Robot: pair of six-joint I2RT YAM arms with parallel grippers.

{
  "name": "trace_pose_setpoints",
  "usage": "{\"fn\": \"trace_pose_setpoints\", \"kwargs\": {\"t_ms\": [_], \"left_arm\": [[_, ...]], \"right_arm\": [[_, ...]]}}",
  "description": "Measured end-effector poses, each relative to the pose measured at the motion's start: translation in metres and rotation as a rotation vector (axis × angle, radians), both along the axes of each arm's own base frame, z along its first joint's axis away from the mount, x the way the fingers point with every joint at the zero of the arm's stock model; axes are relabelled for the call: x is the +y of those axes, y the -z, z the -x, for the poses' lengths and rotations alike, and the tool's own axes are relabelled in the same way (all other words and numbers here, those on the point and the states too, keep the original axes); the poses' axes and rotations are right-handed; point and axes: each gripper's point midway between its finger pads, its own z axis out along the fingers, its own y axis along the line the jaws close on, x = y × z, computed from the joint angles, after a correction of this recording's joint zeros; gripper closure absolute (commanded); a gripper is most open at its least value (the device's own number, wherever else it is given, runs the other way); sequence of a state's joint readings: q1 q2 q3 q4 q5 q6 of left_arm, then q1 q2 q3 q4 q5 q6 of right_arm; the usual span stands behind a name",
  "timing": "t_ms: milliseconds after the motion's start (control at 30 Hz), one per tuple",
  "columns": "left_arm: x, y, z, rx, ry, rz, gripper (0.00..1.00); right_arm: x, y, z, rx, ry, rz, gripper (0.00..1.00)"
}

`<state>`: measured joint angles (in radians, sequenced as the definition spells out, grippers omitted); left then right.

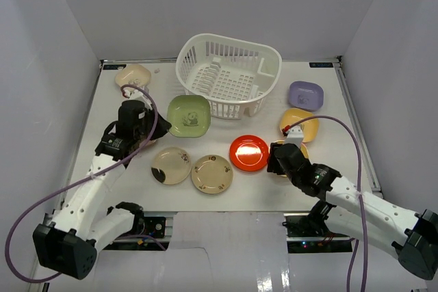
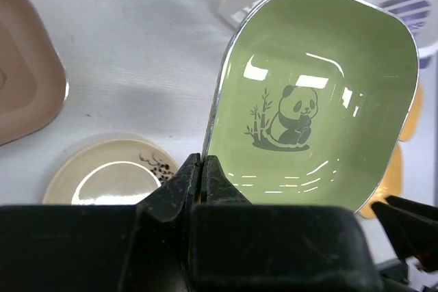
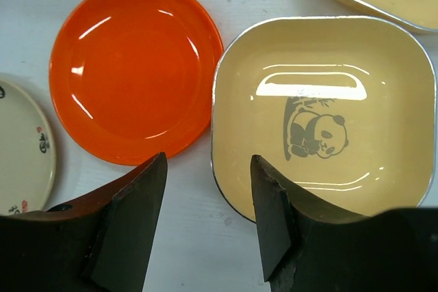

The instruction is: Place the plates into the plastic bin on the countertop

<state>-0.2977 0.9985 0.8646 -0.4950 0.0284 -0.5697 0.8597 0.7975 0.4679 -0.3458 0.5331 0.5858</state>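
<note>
My left gripper (image 1: 161,128) (image 2: 203,163) is shut on the rim of the green rounded-square plate (image 1: 189,115) (image 2: 315,100), which has a panda print and is held tilted in front of the white plastic bin (image 1: 229,73). My right gripper (image 1: 277,160) (image 3: 209,165) is open. Its jaws straddle the left rim of a pale yellow panda plate (image 3: 328,114), next to the red-orange plate (image 1: 248,152) (image 3: 133,66). Two round cream plates (image 1: 171,165) (image 1: 212,174) lie at the front.
A lavender plate (image 1: 305,95) and a yellow plate (image 1: 300,124) lie right of the bin. A cream plate (image 1: 133,75) sits at the back left. A brownish-pink plate (image 2: 27,100) lies under my left arm. Pale walls enclose the countertop (image 1: 328,169).
</note>
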Motion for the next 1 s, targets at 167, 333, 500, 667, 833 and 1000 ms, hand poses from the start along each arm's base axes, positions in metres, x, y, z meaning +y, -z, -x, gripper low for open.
{"fn": "trace_pose_setpoints", "kwargs": {"t_ms": [167,333,500,667,833,1000], "left_arm": [[-0.017,-0.056,-0.008,-0.068,0.054,0.079,1.00],[-0.044,-0.107,-0.073,-0.153,0.086,0.118,1.00],[-0.062,-0.099,-0.141,-0.128,0.070,0.076,1.00],[-0.082,-0.056,-0.199,-0.069,0.060,-0.012,1.00],[-0.106,-0.015,-0.226,-0.008,0.082,-0.126,1.00],[-0.122,0.020,-0.237,0.048,0.119,-0.215,0.91]], "right_arm": [[-0.006,0.013,0.004,0.046,0.012,0.048,0.45],[-0.005,0.021,0.009,0.084,-0.003,0.066,0.46],[-0.006,0.029,0.012,0.111,-0.011,0.084,0.53],[-0.006,0.034,0.015,0.131,-0.018,0.095,0.55],[-0.006,0.036,0.016,0.137,-0.023,0.095,0.56],[-0.010,0.046,0.020,0.165,-0.027,0.120,0.61]]}}
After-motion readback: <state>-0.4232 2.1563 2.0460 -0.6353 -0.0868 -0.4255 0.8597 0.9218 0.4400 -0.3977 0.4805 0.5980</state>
